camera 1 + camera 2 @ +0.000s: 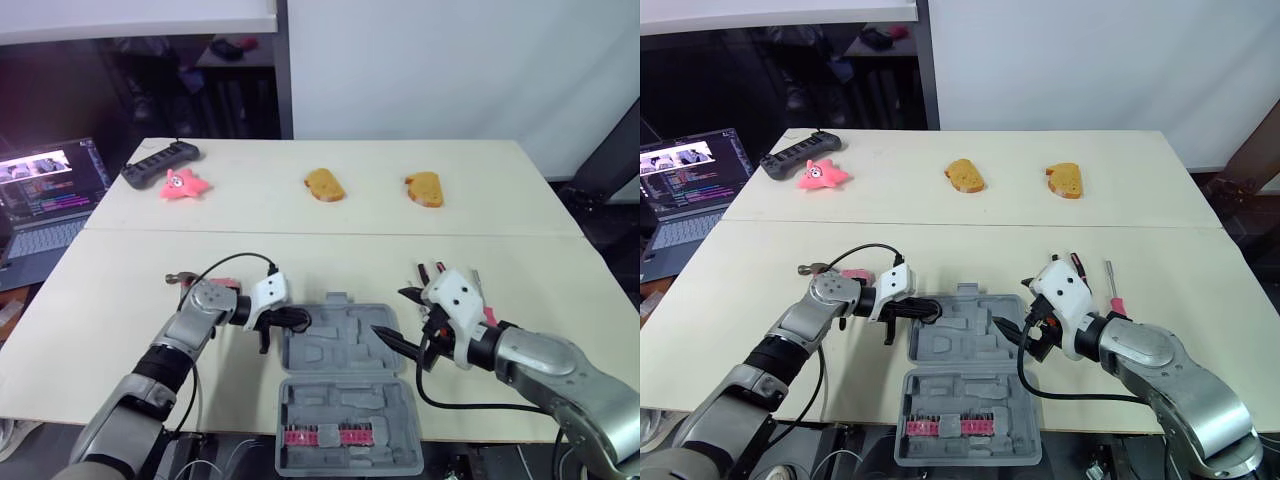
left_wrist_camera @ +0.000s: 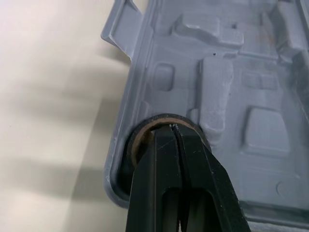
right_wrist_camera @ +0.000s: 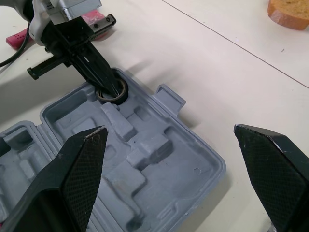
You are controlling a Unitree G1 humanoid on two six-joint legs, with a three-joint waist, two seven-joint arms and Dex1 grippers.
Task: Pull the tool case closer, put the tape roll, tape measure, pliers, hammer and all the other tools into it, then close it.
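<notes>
Tape roll — I judge it light, stiff; left gripper pinches its wall, right gripper wide, empty.

Open grey tool case, left pincer gripping tape roll inside, right pincer spread wide.

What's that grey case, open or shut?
Open: the tool case lies spread flat, both moulded halves facing up, the left gripper holding the tape roll in it.

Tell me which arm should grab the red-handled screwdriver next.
Right. Its gripper is open and empty, with the screwdriver lying just beside it; the left gripper is shut on the tape roll across the tool case.
</notes>
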